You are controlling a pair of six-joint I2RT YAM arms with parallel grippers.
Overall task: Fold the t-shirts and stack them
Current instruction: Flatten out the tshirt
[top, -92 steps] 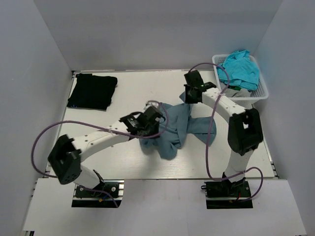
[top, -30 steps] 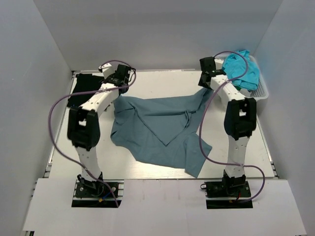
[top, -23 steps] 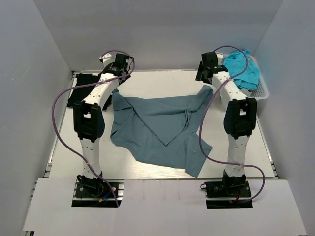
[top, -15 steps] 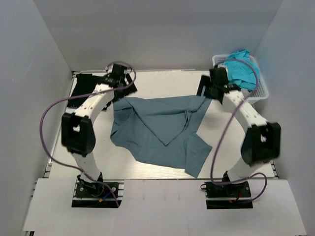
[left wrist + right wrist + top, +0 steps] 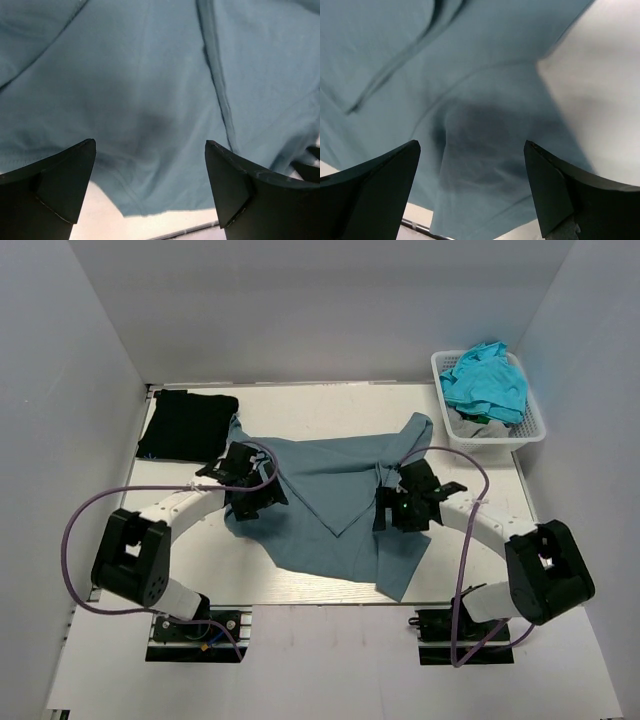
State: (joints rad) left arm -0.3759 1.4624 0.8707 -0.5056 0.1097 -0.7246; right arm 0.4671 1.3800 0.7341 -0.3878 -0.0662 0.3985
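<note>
A dusty slate-blue t-shirt (image 5: 325, 490) lies spread out and rumpled in the middle of the table, with one flap folded diagonally across it. My left gripper (image 5: 255, 498) hovers over its left side, open and empty; the left wrist view shows the blue cloth (image 5: 150, 90) and its hem below the left gripper (image 5: 150, 170). My right gripper (image 5: 392, 510) hovers over the shirt's right side, also open and empty, with blue cloth (image 5: 470, 125) under the right gripper (image 5: 472, 170). A folded black t-shirt (image 5: 188, 425) lies at the back left. Turquoise t-shirts (image 5: 487, 380) are heaped in the basket.
The white lattice basket (image 5: 532, 430) stands at the back right corner. Grey walls enclose the table on three sides. Purple cables loop from both arms. The table's near edge (image 5: 330, 602) runs just beyond the shirt's lower hem.
Both arms have drawn back from the shirt's far corners to hover low over its left and right sides. Both grippers have opened wide; the shirt has stayed spread on the table.
</note>
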